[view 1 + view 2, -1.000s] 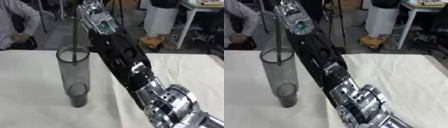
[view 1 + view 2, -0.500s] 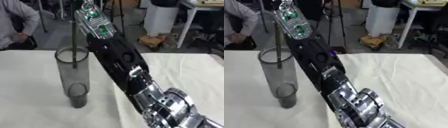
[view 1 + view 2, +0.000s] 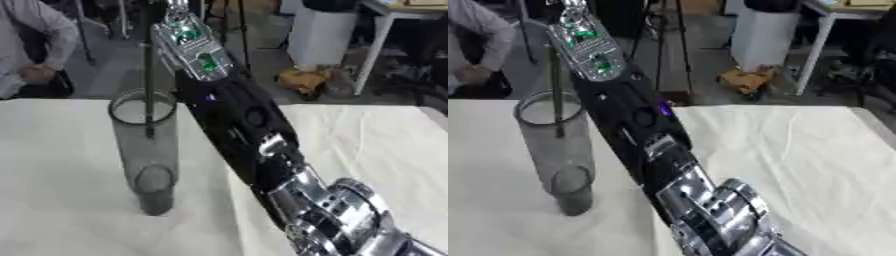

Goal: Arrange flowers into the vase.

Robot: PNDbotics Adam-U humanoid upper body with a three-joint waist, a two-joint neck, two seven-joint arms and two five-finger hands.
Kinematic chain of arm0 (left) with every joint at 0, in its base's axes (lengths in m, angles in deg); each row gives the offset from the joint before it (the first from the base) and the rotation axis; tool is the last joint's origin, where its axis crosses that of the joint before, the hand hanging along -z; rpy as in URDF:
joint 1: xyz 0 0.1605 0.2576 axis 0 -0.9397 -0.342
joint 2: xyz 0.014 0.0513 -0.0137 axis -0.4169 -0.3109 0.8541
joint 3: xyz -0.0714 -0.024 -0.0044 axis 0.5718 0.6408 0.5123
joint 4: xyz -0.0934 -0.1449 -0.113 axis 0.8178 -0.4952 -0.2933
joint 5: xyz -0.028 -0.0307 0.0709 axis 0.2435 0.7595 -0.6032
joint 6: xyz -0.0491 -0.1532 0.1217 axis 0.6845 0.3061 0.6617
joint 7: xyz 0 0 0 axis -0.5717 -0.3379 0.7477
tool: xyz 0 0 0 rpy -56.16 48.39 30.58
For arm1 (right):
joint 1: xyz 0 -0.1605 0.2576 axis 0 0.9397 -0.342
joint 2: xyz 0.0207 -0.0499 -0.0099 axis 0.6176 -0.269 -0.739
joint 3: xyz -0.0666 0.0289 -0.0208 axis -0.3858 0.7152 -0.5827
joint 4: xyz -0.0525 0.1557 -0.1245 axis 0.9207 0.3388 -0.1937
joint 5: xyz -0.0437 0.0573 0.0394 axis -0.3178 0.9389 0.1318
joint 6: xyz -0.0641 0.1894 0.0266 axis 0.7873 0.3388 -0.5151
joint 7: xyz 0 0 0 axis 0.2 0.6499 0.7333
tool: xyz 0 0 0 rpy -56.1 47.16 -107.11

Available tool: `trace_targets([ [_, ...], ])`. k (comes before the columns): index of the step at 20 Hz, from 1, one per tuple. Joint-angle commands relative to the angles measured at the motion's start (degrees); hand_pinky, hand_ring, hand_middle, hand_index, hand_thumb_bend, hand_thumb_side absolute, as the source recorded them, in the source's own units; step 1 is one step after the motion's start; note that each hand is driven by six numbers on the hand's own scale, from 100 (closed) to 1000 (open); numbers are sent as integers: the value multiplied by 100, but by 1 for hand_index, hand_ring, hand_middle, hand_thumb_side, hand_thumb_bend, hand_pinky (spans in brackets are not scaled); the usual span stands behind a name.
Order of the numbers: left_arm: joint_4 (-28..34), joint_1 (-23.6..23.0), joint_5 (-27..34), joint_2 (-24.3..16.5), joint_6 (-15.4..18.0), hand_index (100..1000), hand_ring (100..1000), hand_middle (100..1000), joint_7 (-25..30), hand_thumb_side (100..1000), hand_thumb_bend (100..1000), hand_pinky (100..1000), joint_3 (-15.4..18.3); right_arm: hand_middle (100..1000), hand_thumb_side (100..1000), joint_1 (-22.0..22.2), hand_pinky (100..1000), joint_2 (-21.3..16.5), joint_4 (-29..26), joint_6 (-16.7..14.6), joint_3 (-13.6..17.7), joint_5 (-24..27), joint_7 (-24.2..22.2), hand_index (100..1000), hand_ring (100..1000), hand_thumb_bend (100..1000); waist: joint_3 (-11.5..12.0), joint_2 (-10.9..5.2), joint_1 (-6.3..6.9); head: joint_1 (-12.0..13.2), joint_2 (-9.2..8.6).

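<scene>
A tall clear glass vase (image 3: 146, 150) stands upright on the white tablecloth (image 3: 61, 200), left of centre. A thin dark flower stem (image 3: 149, 80) hangs straight down through the vase's mouth, and its lower end sits a short way inside. The flower's head is cut off above the top edge. My right arm (image 3: 254, 145) rises from the lower right past the vase, its forearm showing green lights. Only the base of my right hand (image 3: 173, 7) shows at the top edge beside the stem, and its grip is hidden. My left hand shows in neither view.
The table's far edge runs just behind the vase. Beyond it a person (image 3: 31, 45) sits at the far left, and a white bin (image 3: 319, 35), a desk leg (image 3: 374, 55) and an orange object (image 3: 302, 80) are on the floor.
My right forearm has swung a little to the left and the stem's lower end has sunk slightly deeper into the vase's mouth. The vase has not moved.
</scene>
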Motion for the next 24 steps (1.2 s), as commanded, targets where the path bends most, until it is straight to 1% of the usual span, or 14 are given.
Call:
trace_targets([
  [1,103,76,15,-41,-1,905,602,858,8,1000,100,545,-7,100,218,-85,212,-51,-142,-78,-31,-40,-62,527,295,100,3,-61,60,4,-87],
  [5,103,83,18,-36,-1,905,602,858,9,1000,100,545,-7,100,220,-53,288,-57,-116,-75,-46,-142,-162,525,419,100,8,-49,63,14,-84],
  [8,103,84,18,-33,-4,905,602,858,7,1000,100,544,-5,100,222,-39,327,-57,-120,-79,-46,-198,-203,531,502,100,3,-47,59,16,-80],
  [12,103,82,18,-32,-7,905,602,858,5,1000,100,544,-6,100,227,-19,359,-75,-98,-88,-53,-274,-258,545,580,100,-4,-51,54,43,-86],
  [18,103,74,19,-37,-11,905,602,858,8,1000,100,545,-9,113,239,-14,392,-140,-38,-161,-86,-418,-450,597,671,100,-30,-68,50,75,-83],
  [20,103,70,19,-37,-12,905,602,859,8,1000,100,545,-9,119,276,-21,399,-173,-3,-178,-105,-497,-555,599,684,100,-34,-75,47,85,-84],
  [21,103,69,19,-38,-12,905,602,859,9,1000,100,545,-10,120,315,-23,403,-192,17,-188,-109,-542,-597,598,690,100,-37,-77,46,91,-84],
  [24,103,65,21,-38,-13,906,602,859,11,1000,100,545,-12,124,356,-5,412,-225,64,-212,-104,-632,-688,597,709,100,-48,-80,44,107,-81],
])
